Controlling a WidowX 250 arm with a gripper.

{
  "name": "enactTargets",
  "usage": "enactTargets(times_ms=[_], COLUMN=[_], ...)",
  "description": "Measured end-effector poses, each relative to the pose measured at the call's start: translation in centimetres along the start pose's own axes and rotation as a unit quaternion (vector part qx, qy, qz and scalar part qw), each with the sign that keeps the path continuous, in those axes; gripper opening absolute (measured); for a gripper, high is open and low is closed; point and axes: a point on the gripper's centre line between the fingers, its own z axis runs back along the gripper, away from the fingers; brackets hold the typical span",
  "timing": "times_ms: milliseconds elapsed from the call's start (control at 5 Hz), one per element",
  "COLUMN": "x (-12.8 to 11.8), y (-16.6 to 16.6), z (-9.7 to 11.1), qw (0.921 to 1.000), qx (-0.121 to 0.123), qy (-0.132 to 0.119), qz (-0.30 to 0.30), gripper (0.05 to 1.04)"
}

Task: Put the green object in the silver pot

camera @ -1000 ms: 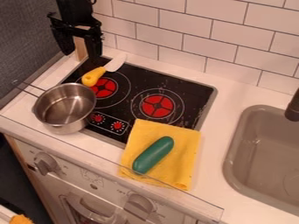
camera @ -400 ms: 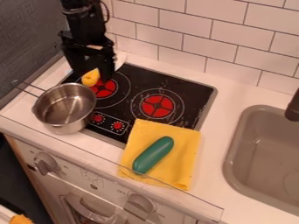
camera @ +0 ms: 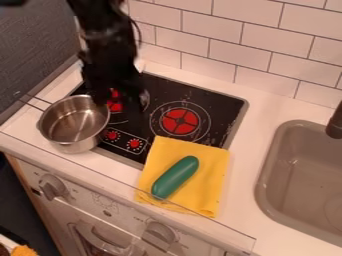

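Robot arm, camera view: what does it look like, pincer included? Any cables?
The arm is black and bulky, with a thin dark cable bowing out beside its upper part. The pincer is black too, with two fingers.

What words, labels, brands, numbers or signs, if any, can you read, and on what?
None can be read.
Oven front: marks by the knobs, too small to read.
Black cooktop: marks around the red dials, too small to read.
Green object, silver pot: no print seen.
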Motion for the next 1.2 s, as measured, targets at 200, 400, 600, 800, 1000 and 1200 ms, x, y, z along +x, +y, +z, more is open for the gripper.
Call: enactTargets(times_ms=[200,400,600,800,1000,1200], x=[-1.0,-1.5,-1.4,-1.5,-1.3,-1.0], y=[-2.6,-5.3,-7.0,-7.9,-7.9,-7.9], z=[-1.7,-2.9,-3.5,-4.6,-5.4,-6.3], qw=[0.9991,0.9957,0.9922,0.9908,0.9914,0.9918], qx=[0.006,0.02,0.025,0.021,0.02,0.018], qy=[0.015,0.017,0.008,0.025,0.031,0.038], qz=[-0.038,-0.088,-0.122,-0.131,-0.126,-0.121], gripper=[1.001,1.001,1.001,1.001,1.001,0.928])
